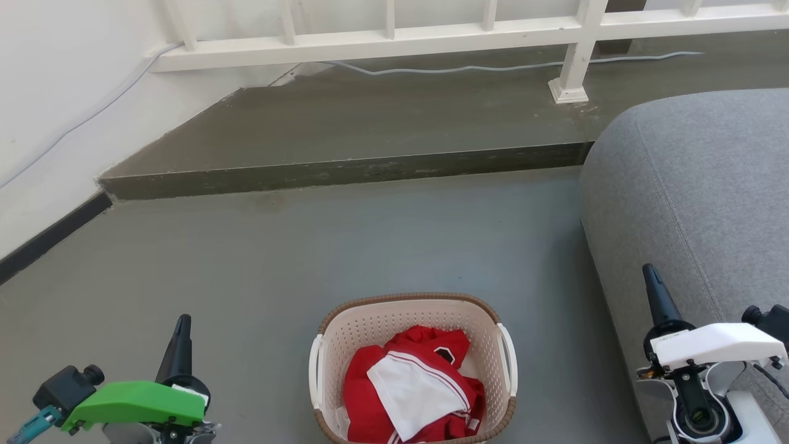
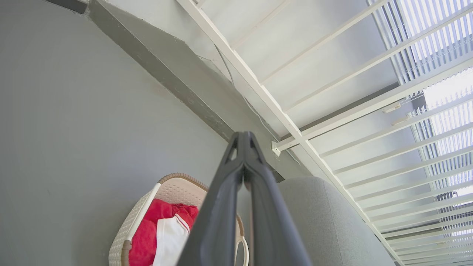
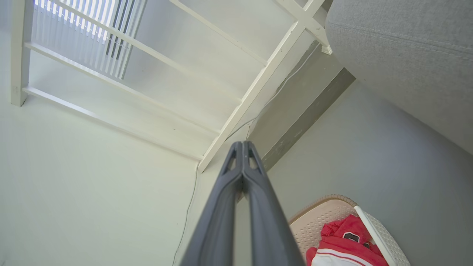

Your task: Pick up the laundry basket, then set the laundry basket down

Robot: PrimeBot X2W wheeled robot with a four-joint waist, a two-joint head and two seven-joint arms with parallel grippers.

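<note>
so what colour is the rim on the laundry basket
The laundry basket has a brown, woven-look rim, clearest in the head view.

- Grey sofa (image 1: 696,197) fills the right side.
- White railing (image 1: 394,38) runs along the top edge.
- Pale cable (image 1: 468,67) trails beneath it on the raised dark step (image 1: 345,117).
- Red-and-white garment (image 1: 413,385), crumpled, bottom centre.

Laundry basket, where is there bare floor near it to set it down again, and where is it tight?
Widest bare floor lies beyond the laundry basket, up to the dark step. Another free patch lies left of the basket, out to the black baseboard. Tight on the right, where the grey sofa stands close beside it.
</note>
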